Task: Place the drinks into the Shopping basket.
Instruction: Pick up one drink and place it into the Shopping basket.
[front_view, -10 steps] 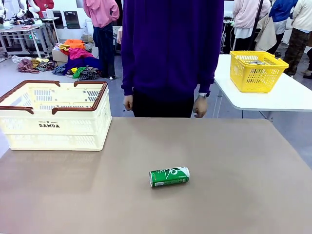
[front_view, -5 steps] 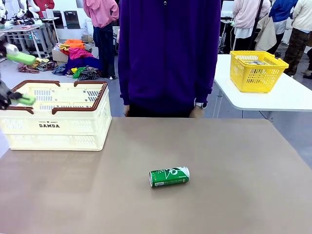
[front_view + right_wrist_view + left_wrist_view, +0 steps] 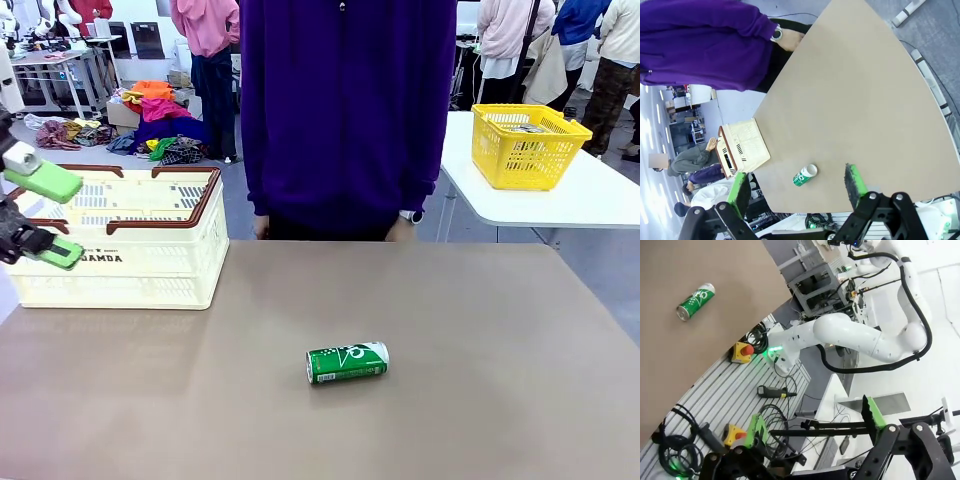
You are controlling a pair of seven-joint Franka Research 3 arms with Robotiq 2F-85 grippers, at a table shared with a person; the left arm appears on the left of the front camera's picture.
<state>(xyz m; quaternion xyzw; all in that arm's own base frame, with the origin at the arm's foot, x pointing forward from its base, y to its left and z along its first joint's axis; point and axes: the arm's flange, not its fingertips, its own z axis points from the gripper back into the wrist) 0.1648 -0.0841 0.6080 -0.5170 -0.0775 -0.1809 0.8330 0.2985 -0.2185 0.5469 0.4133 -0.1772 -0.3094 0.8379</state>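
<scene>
Green can (image 3: pixel 347 362) lies on its side mid-surface (image 3: pixel 480 330), long axis 3-to-9 o'clock, at 4 o'clock from the spread, empty left end effector (image 3: pixel 62 218) hovering before the Shopping basket (image 3: pixel 150 270).

Yellow basket (image 3: pixel 527 160) on white side table (image 3: pixel 600 203), far rt.

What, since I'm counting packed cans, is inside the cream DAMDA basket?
Inside the Shopping basket I can see its far lattice wall, and no can tops above the rim. Its floor is hidden behind the near wall, so cans lying there cannot be ruled out.
</scene>
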